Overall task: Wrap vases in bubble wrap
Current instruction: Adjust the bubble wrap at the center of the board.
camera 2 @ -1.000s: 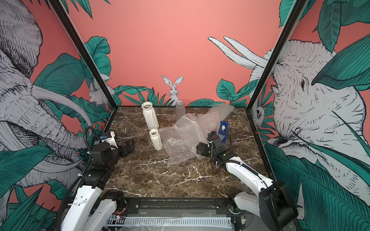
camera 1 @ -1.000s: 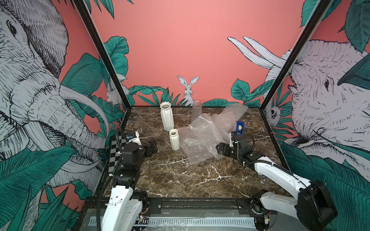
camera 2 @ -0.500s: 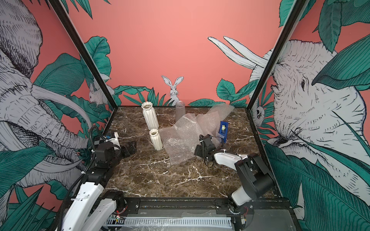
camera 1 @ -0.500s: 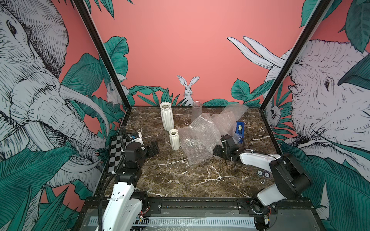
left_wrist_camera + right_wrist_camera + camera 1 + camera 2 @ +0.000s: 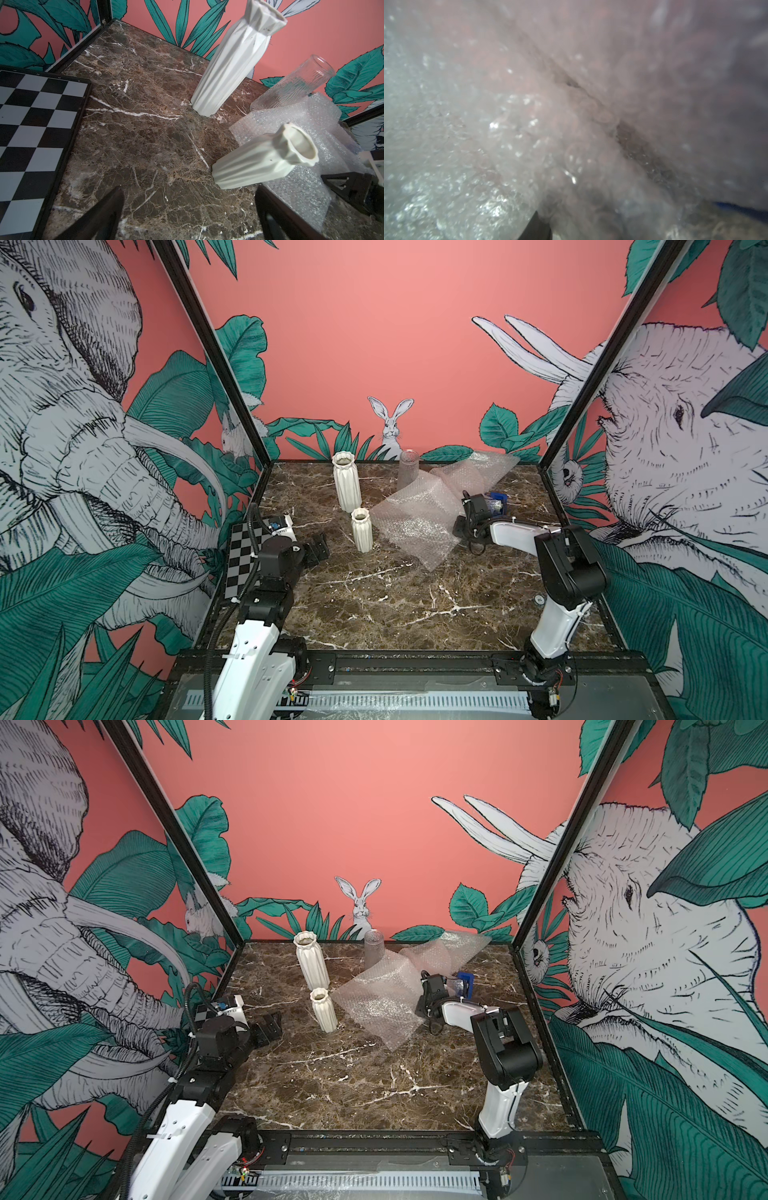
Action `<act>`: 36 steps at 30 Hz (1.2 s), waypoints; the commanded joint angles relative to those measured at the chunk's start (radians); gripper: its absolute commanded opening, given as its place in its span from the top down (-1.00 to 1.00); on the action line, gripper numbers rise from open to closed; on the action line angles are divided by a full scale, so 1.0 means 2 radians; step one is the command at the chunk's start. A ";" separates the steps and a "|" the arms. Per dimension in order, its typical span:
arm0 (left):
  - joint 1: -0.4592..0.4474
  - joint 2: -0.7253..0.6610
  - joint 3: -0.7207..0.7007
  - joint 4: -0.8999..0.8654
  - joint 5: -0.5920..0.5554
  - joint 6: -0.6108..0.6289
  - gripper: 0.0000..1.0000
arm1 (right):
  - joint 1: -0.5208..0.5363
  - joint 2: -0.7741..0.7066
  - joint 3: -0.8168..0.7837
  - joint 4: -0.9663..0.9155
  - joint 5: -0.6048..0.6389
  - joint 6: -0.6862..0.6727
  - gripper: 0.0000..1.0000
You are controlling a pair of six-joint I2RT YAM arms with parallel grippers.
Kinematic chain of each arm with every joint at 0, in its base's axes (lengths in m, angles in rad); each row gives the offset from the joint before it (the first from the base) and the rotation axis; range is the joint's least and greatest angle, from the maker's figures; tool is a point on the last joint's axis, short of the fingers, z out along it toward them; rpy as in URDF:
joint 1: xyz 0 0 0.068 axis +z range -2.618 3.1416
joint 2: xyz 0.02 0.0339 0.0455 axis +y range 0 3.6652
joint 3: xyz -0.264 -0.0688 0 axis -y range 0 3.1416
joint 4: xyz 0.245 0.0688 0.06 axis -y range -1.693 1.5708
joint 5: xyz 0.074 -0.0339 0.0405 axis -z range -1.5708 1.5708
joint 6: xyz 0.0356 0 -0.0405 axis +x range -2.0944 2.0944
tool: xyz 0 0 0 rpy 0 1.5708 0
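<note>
On the brown marble table (image 5: pixel 374 605) the tall white ribbed vase (image 5: pixel 347 483) stands upright near the back, the shorter matching vase (image 5: pixel 362 531) upright just in front of it, and the clear glass vase (image 5: pixel 408 466) upright near the back wall, its foot behind a sheet of bubble wrap (image 5: pixel 415 518). That sheet lies crumpled beside the short vase, with more bubble wrap sheets (image 5: pixel 478 472) heaped behind it. The right gripper (image 5: pixel 457 531) sits low at this sheet's right edge, next to a blue tape dispenser (image 5: pixel 496 504). Its wrist camera is filled with blurred wrap (image 5: pixel 508 124) pressed close and shows just one dark fingertip (image 5: pixel 535 228), so I cannot tell whether it has hold of the sheet. The left gripper (image 5: pixel 189 189) hovers low beside a checkerboard (image 5: pixel 31 116), spread wide and empty, pointing toward the short vase.
</note>
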 commanded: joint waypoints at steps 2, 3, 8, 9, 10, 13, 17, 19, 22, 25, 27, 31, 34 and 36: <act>-0.002 -0.004 -0.010 0.006 -0.008 -0.006 -0.99 | -0.030 0.020 0.066 -0.038 0.027 -0.064 0.32; -0.002 -0.003 -0.009 0.005 -0.007 -0.005 -0.99 | -0.033 0.019 0.076 -0.038 0.022 -0.076 0.31; -0.002 -0.005 -0.004 -0.001 -0.005 -0.002 -0.99 | -0.031 -0.026 0.081 -0.059 -0.013 -0.102 0.00; -0.002 -0.005 -0.003 -0.002 -0.005 -0.002 -0.99 | -0.028 -0.045 0.065 -0.062 -0.022 -0.097 -0.09; -0.002 -0.005 -0.002 -0.004 -0.004 -0.002 -0.99 | -0.021 -0.064 0.046 -0.061 -0.022 -0.094 -0.21; -0.002 -0.001 -0.001 -0.001 0.000 -0.002 -0.99 | -0.002 -0.112 -0.001 -0.079 -0.013 -0.080 -0.49; -0.003 0.009 0.004 0.000 0.008 0.001 -0.99 | 0.025 -0.161 -0.058 -0.090 -0.028 -0.049 -0.62; -0.003 0.014 0.007 0.001 0.010 0.002 -0.99 | 0.050 -0.179 -0.084 -0.088 -0.030 -0.028 -0.68; -0.003 0.015 0.007 0.003 0.011 0.000 -0.99 | 0.072 -0.188 -0.124 -0.038 -0.074 0.029 -0.66; -0.004 0.016 0.003 0.007 0.013 -0.005 -0.99 | 0.097 -0.180 -0.146 0.007 -0.086 0.071 -0.60; -0.004 0.017 0.002 0.011 0.015 -0.008 -0.99 | 0.106 -0.160 -0.147 0.029 -0.091 0.086 -0.54; -0.005 0.018 0.004 0.007 0.019 -0.009 -0.99 | 0.119 -0.114 -0.146 0.056 -0.083 0.115 -0.39; -0.005 0.011 0.005 0.000 0.019 -0.007 -0.99 | 0.120 -0.091 -0.133 0.060 -0.079 0.116 -0.23; -0.005 0.007 0.007 -0.003 0.018 -0.007 -0.99 | 0.121 -0.084 -0.122 0.047 -0.065 0.106 -0.10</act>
